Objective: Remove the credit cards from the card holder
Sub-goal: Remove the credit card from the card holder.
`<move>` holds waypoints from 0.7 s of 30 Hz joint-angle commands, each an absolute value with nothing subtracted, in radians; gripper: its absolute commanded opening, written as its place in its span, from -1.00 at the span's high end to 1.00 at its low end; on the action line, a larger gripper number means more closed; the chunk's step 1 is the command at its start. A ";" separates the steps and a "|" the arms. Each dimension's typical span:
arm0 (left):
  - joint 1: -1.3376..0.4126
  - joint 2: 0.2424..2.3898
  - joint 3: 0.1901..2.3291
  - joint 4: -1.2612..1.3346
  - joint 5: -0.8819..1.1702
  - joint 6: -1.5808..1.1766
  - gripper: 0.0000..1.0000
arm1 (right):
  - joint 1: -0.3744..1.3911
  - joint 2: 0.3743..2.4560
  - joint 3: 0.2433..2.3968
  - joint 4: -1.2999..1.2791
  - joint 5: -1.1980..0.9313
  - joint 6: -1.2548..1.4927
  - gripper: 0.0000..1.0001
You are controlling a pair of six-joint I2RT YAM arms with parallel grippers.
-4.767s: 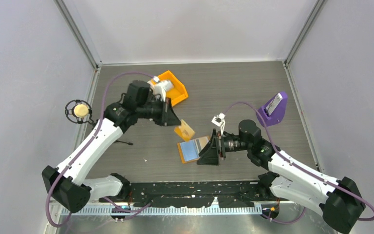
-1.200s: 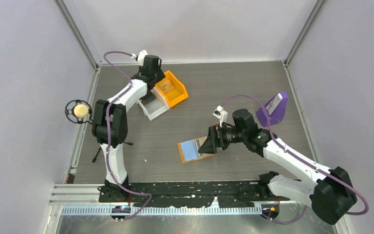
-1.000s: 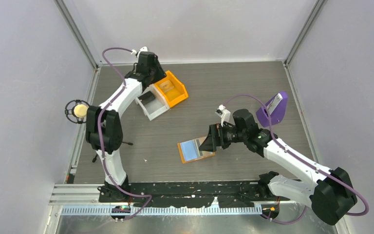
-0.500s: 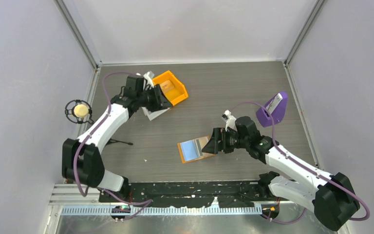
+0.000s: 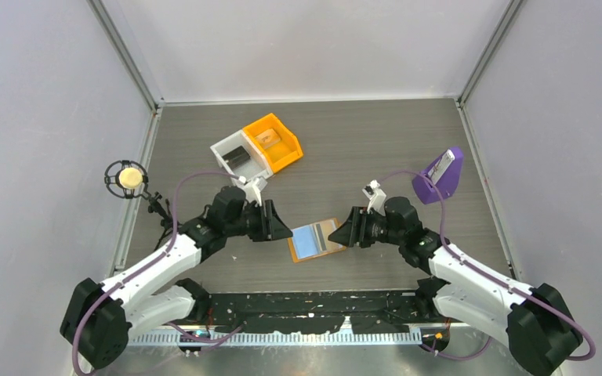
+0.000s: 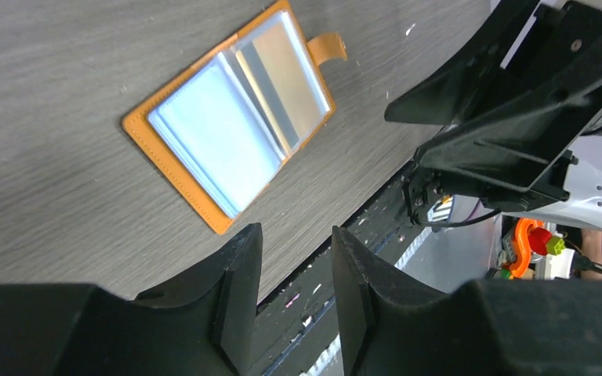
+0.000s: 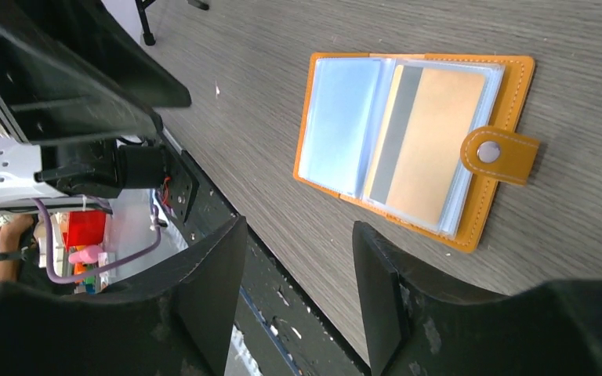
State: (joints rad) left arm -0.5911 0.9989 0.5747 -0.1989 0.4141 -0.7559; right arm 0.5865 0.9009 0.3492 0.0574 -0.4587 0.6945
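The orange card holder [image 5: 316, 240] lies open on the table between my two grippers. Its left panel is light blue; its right pocket holds a tan card with a grey stripe [image 7: 431, 149]. My left gripper [image 5: 280, 229] hovers just left of the holder, open and empty. My right gripper [image 5: 342, 233] hovers just right of it, open and empty. The left wrist view shows the holder [image 6: 231, 145] ahead of the spread left gripper [image 6: 295, 235]. The right wrist view shows the holder [image 7: 509, 78] and its snap tab beyond the spread right gripper [image 7: 299, 231].
An orange bin [image 5: 290, 149] with a tan card inside and a white bin [image 5: 221, 150] with a dark item stand at the back left. A purple wedge stand [image 5: 440, 177] holding a card is at the right. A small tripod stand [image 5: 129, 178] sits at the left edge.
My left arm has swung from the bins at the back down to the holder's left side. My right gripper has drawn back slightly to the right. The holder has stayed put.
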 commanded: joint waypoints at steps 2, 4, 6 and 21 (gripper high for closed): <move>-0.638 0.952 0.479 0.070 0.370 -0.848 0.18 | 0.591 0.967 0.353 0.185 -0.414 0.734 -0.15; -0.650 0.970 0.461 0.090 0.363 -0.851 0.18 | 0.595 0.993 0.364 0.184 -0.395 0.731 -0.12; -0.655 0.994 0.439 0.126 0.361 -0.855 0.18 | 0.600 1.021 0.379 0.172 -0.372 0.721 -0.10; -0.686 1.356 0.384 0.418 0.440 -0.900 0.33 | 0.622 1.199 0.446 0.102 -0.273 0.647 -0.08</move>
State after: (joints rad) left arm -0.6708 1.3056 0.3714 0.2756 0.4000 -0.8875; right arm 0.6144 1.1782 0.4110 0.0826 -0.3061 0.6758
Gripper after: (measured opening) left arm 0.355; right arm 0.541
